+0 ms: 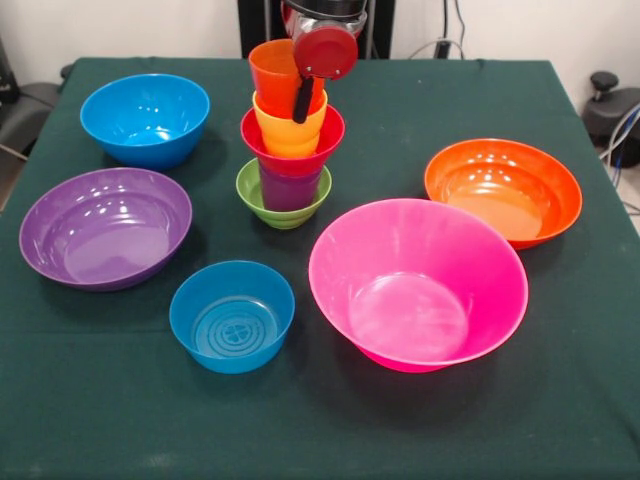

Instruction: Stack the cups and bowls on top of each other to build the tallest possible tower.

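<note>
As the end effector (303, 100) reaches into the orange cup (275, 68) atop the tower (289, 150) | we cannot tell its state | tower axis upright.

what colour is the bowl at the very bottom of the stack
Green; the green bowl shows best in the front view.

Tower (288, 140) at centre rear of table (560, 400), topped by orange cup (278, 72); gripper (303, 105) directly at its upper right side, one dark finger reaching down over the yellow cup (288, 128). Flanking obstacles: mid-sized blue bowl (146, 118) and purple bowl (106, 226) to picture left, orange bowl (503, 190) to picture right, small blue bowl (232, 314) and large pink bowl (418, 283) in front. Narrow cloth lanes between tower and each neighbour; pink rim nearest the green base bowl (283, 205). Broad bare cloth along the near edge and both near corners; open strip at rear right
</note>
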`<state>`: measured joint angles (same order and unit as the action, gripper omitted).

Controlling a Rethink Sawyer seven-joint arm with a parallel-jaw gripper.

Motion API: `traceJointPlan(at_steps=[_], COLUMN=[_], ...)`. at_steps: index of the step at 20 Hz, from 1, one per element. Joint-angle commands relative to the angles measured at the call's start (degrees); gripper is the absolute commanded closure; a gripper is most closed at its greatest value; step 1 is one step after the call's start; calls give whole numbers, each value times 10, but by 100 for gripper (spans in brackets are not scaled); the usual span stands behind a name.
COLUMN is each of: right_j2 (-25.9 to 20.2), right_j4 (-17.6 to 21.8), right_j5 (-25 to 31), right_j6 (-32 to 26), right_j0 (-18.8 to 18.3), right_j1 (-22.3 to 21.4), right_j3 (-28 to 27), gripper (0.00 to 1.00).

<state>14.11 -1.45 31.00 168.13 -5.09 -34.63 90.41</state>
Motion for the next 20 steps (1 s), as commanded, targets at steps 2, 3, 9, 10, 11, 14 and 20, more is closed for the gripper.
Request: traceJointPlan(at_steps=[2,3,9,10,11,14,20], right_j2=[-69,-69,-67,-65,-65,-69,-55], right_j4=[17,17,21,23,24,24,28], right_j5=[-26,-27,-27,-24,-24,-37,-26], right_j6=[-24,-24,-31,-34,-37,-33,-27], right_j0=[-3,-4,-11,-13,-15,-16,-14], right_j1=[32,32,32,30,31,40,56], right_j3=[20,21,20,18,17,7,-17], gripper=[100,100,100,100,100,100,100])
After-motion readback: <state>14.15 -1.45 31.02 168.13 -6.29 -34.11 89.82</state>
